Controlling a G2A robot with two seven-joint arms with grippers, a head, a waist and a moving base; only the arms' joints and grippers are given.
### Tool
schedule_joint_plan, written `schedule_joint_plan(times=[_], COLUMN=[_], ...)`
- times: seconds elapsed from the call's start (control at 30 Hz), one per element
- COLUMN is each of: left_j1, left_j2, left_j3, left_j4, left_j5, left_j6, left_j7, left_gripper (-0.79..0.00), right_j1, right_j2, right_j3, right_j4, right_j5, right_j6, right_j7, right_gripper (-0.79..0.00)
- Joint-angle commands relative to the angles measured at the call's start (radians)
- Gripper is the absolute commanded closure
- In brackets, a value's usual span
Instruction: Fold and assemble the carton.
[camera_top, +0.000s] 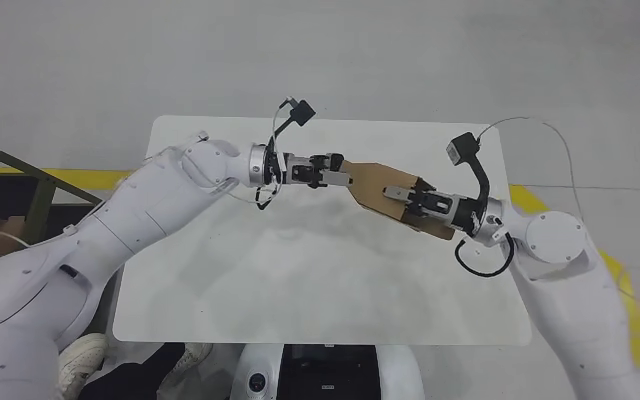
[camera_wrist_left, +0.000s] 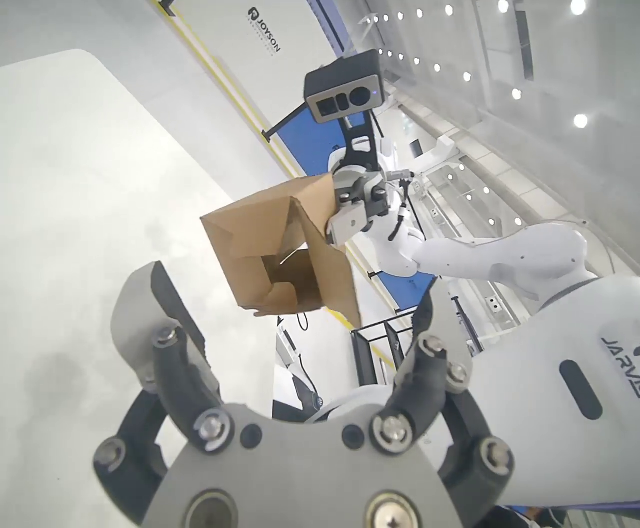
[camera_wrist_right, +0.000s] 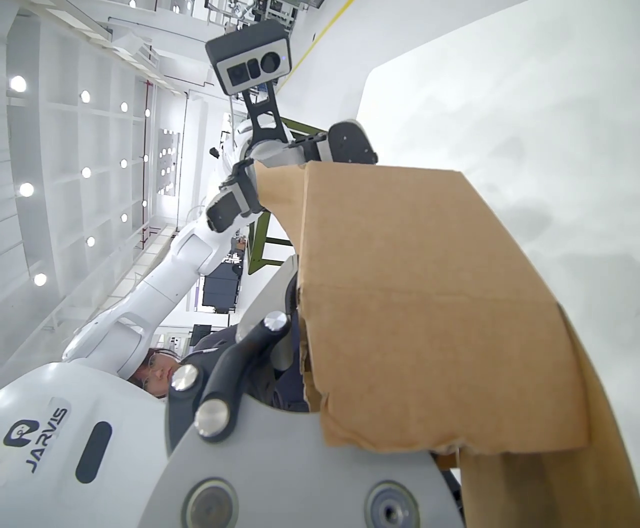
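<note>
The brown carton (camera_top: 380, 183) hangs above the table's far middle, partly formed into a tube. My right gripper (camera_top: 407, 194) is shut on its right side wall (camera_wrist_right: 425, 300). In the left wrist view the carton's open end (camera_wrist_left: 280, 250) faces my left gripper, with an inner flap folded partway in. My left gripper (camera_wrist_left: 291, 282) is open and holds nothing. From above it (camera_top: 338, 176) sits just off the carton's left end. The right wrist view has its two fingers (camera_wrist_right: 235, 200) spread beyond the carton's far edge.
The white table (camera_top: 300, 290) lies under both arms, with bare surface toward its front. A yellow floor line (camera_top: 530, 195) runs beneath it. A dark green frame (camera_top: 30, 190) stands off the table's left side.
</note>
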Motion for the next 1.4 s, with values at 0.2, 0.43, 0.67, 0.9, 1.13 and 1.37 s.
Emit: schedule_joint_plan(times=[0.2, 0.43, 0.67, 0.9, 1.13, 1.37], left_j1=[0.021, 0.047, 0.069, 0.091, 0.122, 0.168], left_j2=[-0.035, -0.051, -0.063, -0.075, -0.071, -0.059], left_j3=[-0.029, -0.064, -0.1, -0.134, -0.193, -0.231], left_j4=[0.052, 0.079, 0.092, 0.087, 0.062, 0.043], left_j5=[0.044, 0.057, 0.059, 0.062, 0.046, 0.061], left_j6=[0.021, 0.014, 0.005, -0.035, -0.1, -0.095], left_j7=[0.002, -0.017, -0.046, -0.075, -0.099, -0.15], left_gripper=[-0.785, -0.785, -0.785, -0.785, -0.785, -0.785], right_j1=[-0.03, -0.043, -0.049, -0.048, -0.038, -0.044], right_j2=[0.004, 0.004, 0.005, 0.005, 0.003, 0.002], right_j3=[0.022, 0.031, 0.036, 0.037, 0.033, 0.063], right_j4=[-0.039, -0.047, -0.056, -0.053, -0.025, -0.006], right_j5=[0.019, 0.055, 0.08, 0.097, 0.12, 0.204], right_j6=[-0.011, -0.025, -0.031, -0.025, -0.015, -0.019], right_j7=[-0.003, 0.006, 0.011, 0.013, 0.001, -0.007], right_gripper=[0.0, 0.0, 0.0, 0.0, 0.0, 0.0])
